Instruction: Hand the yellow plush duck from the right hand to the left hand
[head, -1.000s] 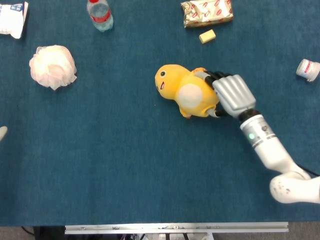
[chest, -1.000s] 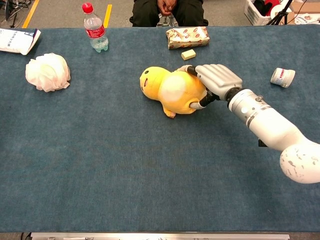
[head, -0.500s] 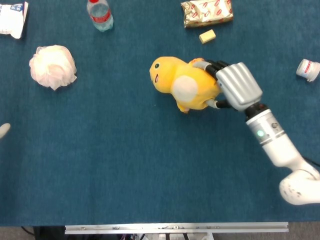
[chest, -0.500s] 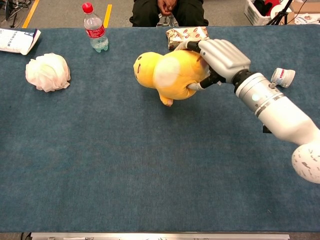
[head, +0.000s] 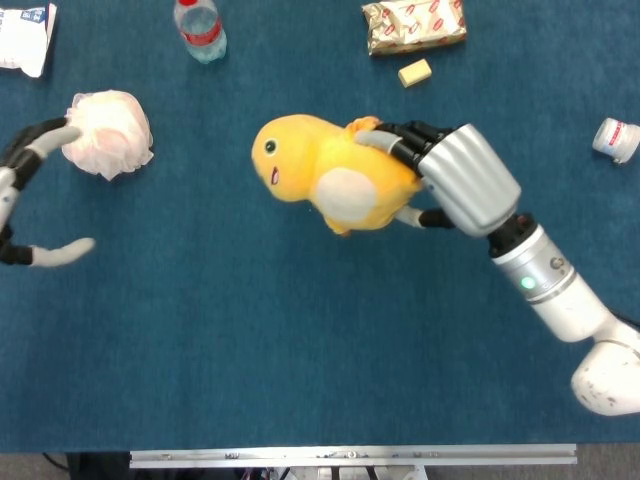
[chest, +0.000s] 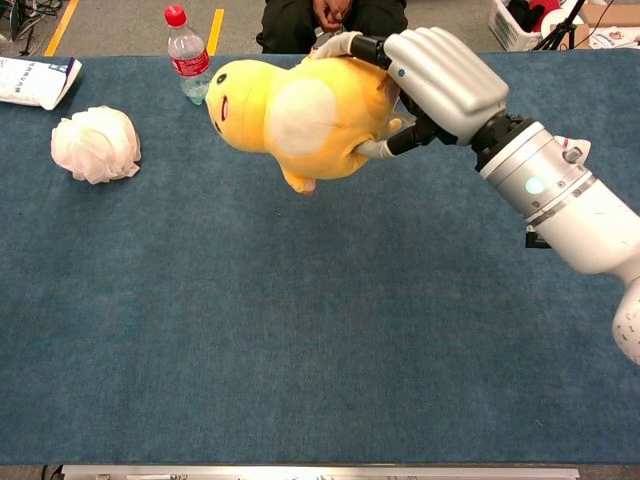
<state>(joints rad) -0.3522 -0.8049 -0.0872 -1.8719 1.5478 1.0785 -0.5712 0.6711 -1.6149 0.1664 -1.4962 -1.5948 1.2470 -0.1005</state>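
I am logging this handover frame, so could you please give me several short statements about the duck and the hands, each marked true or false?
1. The right hand grips the yellow plush duck. True.
2. The duck lies flat on the table. False: it is held up above the cloth.
3. The left hand already holds the duck. False: it is apart at the left edge, holding nothing.
4. The duck's head points toward the left hand. True.
5. The water bottle lies on its side. False: it stands upright.
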